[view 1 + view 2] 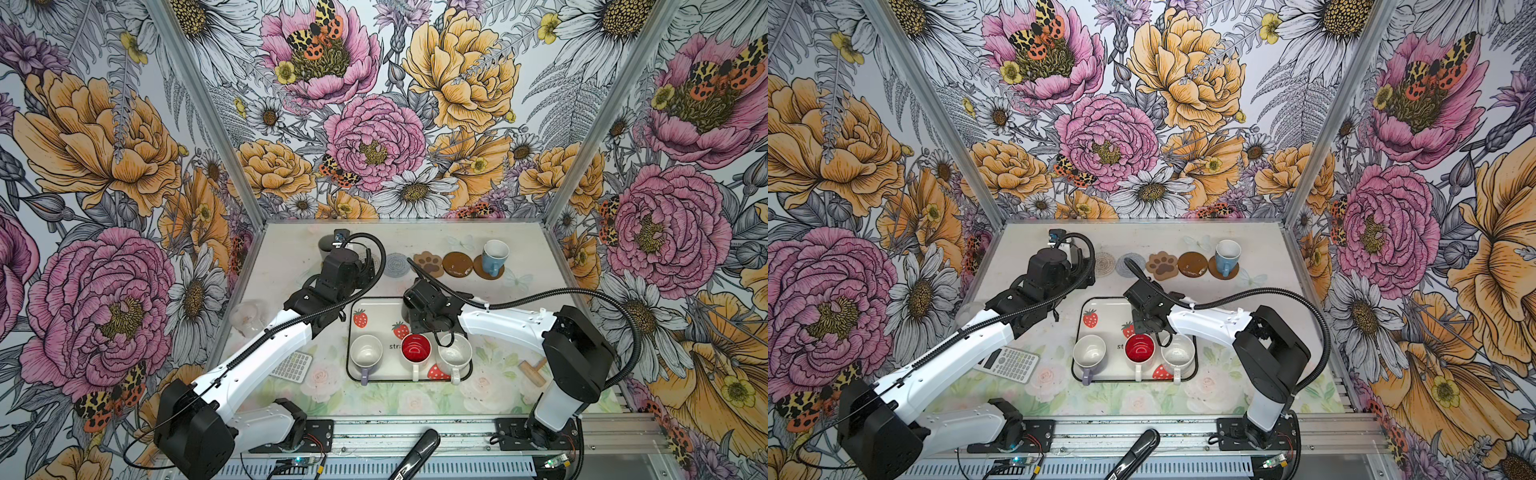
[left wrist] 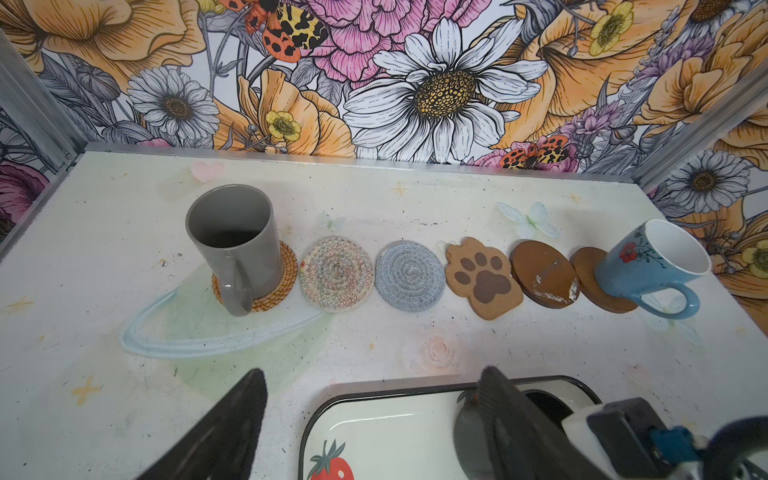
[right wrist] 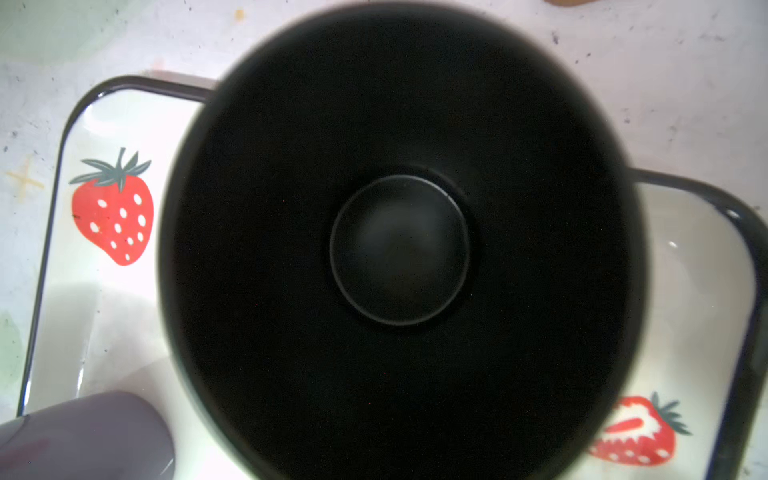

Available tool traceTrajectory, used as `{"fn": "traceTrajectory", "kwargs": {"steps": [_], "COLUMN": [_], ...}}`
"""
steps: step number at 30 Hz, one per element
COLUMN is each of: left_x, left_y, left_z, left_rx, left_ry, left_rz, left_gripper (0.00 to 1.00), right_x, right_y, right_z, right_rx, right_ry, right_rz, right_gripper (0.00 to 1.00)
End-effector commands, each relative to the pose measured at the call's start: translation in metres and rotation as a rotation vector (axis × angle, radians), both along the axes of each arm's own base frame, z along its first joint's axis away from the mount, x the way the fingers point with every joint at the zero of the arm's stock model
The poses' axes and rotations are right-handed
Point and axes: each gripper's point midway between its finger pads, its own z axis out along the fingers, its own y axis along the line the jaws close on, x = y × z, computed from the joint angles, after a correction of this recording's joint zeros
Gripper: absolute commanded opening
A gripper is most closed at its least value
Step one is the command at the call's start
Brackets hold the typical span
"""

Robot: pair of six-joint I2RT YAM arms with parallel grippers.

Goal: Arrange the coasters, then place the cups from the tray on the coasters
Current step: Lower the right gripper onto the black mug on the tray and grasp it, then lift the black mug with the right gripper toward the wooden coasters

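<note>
Two cups, the grey mug (image 2: 232, 245) and the light blue mug (image 2: 648, 266), sit on the end coasters while the right gripper (image 1: 419, 322) sits over the black mug (image 3: 399, 249) at the tray (image 3: 104, 311), its grip impossible to tell, and the left gripper (image 2: 374, 374) is spread empty; next, I judge, comes a level lift to the brown disc (image 2: 544, 274).

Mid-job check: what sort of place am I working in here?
Probably a staged robot test booth, not a home: flowered walls on metal posts box in a table, and the left arm and right arm are mounted on a metal rail along its front.
</note>
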Motion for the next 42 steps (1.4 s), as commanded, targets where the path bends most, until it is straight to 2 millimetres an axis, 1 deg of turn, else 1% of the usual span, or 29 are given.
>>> {"fn": "traceTrajectory", "kwargs": {"steps": [1, 4, 12, 13, 19, 25, 27, 32, 34, 37, 38, 42], "left_x": [0.003, 0.003, 0.006, 0.006, 0.007, 0.009, 0.011, 0.015, 0.016, 0.017, 0.017, 0.019], "left_y": [-0.002, -0.003, 0.000, 0.000, 0.002, 0.006, 0.007, 0.010, 0.011, 0.013, 0.013, 0.019], "left_z": [-0.006, -0.007, -0.007, -0.007, -0.007, -0.005, -0.004, -0.006, -0.004, 0.003, 0.007, 0.011], "left_rx": [-0.014, -0.014, -0.016, -0.016, -0.014, -0.013, -0.012, -0.013, -0.011, -0.017, -0.020, -0.017], "left_ry": [0.004, 0.007, 0.007, 0.009, 0.011, 0.011, 0.012, 0.017, 0.017, -0.007, -0.021, -0.035], "left_rz": [-0.013, -0.011, -0.005, -0.006, 0.005, 0.018, 0.025, 0.034, 0.035, 0.038, 0.036, 0.046], "left_gripper": [0.81, 0.81, 0.82, 0.82, 0.82, 0.82, 0.82, 0.82, 0.82, 0.82, 0.82, 0.82], "right_x": [0.015, 0.017, 0.025, 0.033, 0.053, 0.085, 0.098, 0.130, 0.141, 0.157, 0.162, 0.181], "right_y": [0.007, 0.006, 0.002, -0.008, -0.027, -0.055, -0.064, -0.084, -0.092, -0.104, -0.108, -0.122], "right_z": [0.010, 0.018, 0.050, 0.053, 0.071, 0.093, 0.102, 0.117, 0.120, 0.124, 0.124, 0.124], "right_rx": [0.022, 0.026, 0.067, 0.068, 0.090, 0.087, 0.082, 0.064, 0.057, 0.039, 0.031, 0.012], "right_ry": [-0.049, -0.070, -0.136, -0.142, -0.174, -0.220, -0.245, -0.289, -0.299, -0.317, -0.321, -0.325], "right_rz": [-0.003, 0.004, 0.023, -0.004, -0.031, -0.076, -0.094, -0.131, -0.146, -0.165, -0.170, -0.191], "right_gripper": [0.00, 0.00, 0.00, 0.00, 0.00, 0.00, 0.00, 0.00, 0.00, 0.00, 0.00, 0.00]}}
